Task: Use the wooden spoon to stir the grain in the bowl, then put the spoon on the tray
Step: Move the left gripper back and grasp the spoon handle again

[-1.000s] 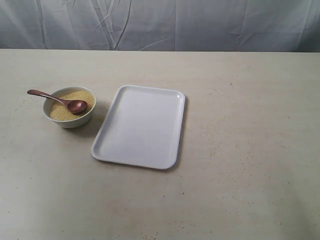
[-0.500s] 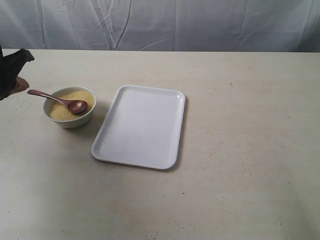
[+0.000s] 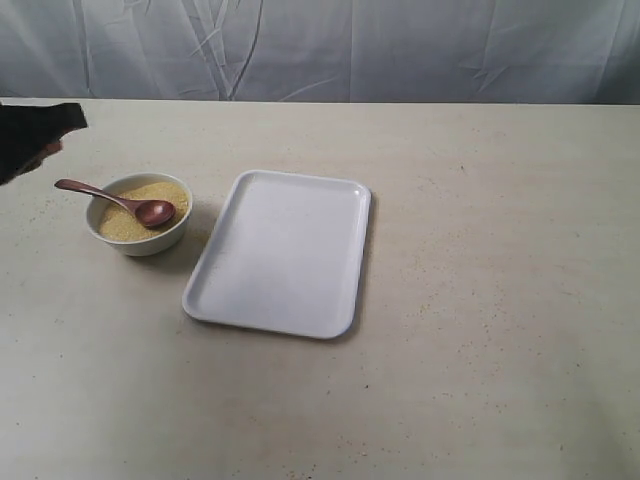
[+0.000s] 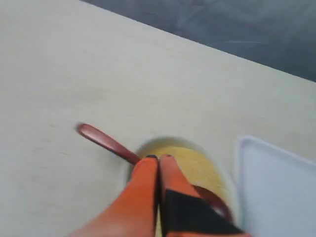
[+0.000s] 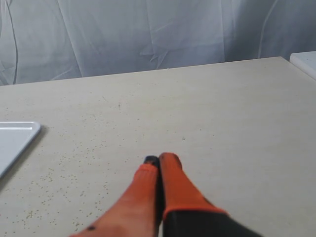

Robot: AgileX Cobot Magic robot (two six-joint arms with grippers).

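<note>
The small white bowl (image 3: 138,238) stands left of the tray (image 3: 280,255), filled with yellow-tan grain (image 3: 118,225). The wooden spoon (image 3: 118,200) rests with its scoop on the grain, its handle sticking out over the rim to the left. My left gripper (image 3: 45,152) comes in at the left edge, above and apart from the handle's end. In the left wrist view that left gripper (image 4: 159,158) is shut and empty, over the bowl (image 4: 224,170) and spoon (image 4: 106,140). My right gripper (image 5: 159,159) is shut and empty over bare table, outside the exterior view.
Fine grains are scattered over the beige table (image 3: 480,300), mostly right of the tray. A grey-white cloth (image 3: 320,45) hangs behind the far edge. The tray's corner (image 5: 19,133) shows in the right wrist view.
My left arm has come into the exterior view from the left edge and moved right toward the spoon handle. Bowl, spoon and tray have not moved.
</note>
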